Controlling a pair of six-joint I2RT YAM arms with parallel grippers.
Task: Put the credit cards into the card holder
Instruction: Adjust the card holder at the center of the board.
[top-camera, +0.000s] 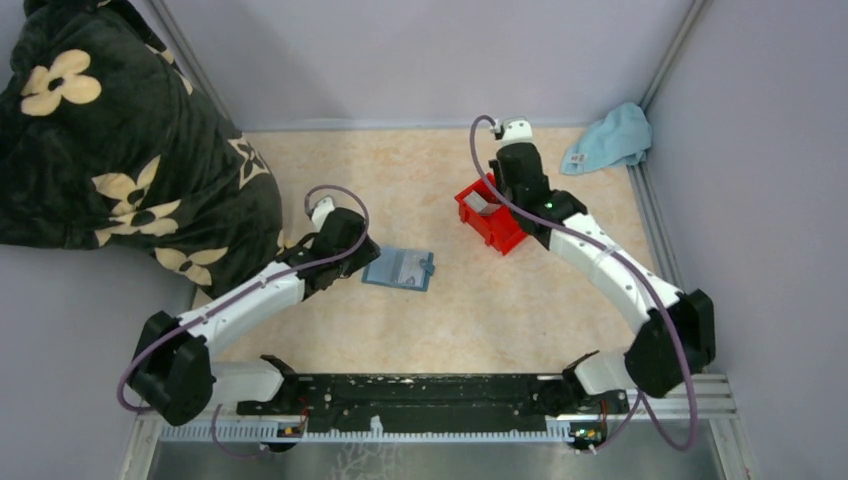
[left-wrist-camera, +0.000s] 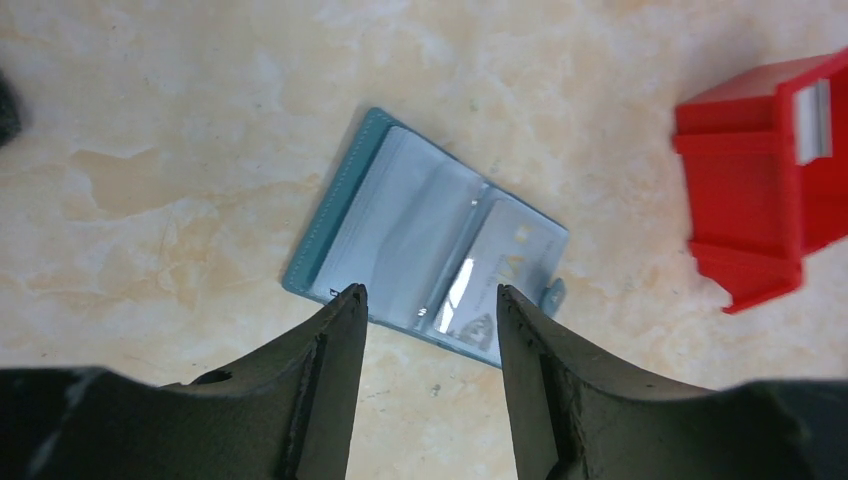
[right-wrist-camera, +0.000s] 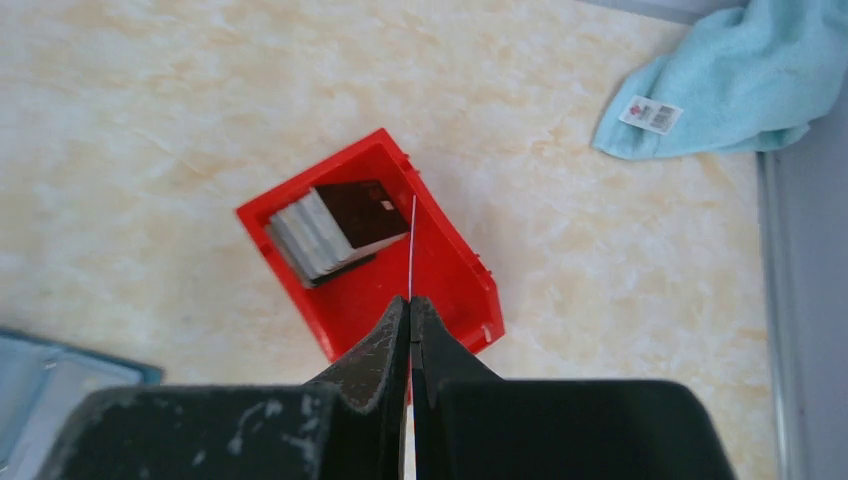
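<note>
Red bin (right-wrist-camera: 445, 265) half-hid the stacked credit cards (right-wrist-camera: 315, 240), one card (right-wrist-camera: 411, 245), a mere edge-on line, pinched in right gripper (right-wrist-camera: 410, 302), card holder (left-wrist-camera: 420, 235) lay open on surface (left-wrist-camera: 150, 100) below spread left gripper (left-wrist-camera: 430, 292).

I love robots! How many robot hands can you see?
2. The left gripper is open, near the card holder. The right gripper is shut on a thin credit card, over the red bin.
</note>
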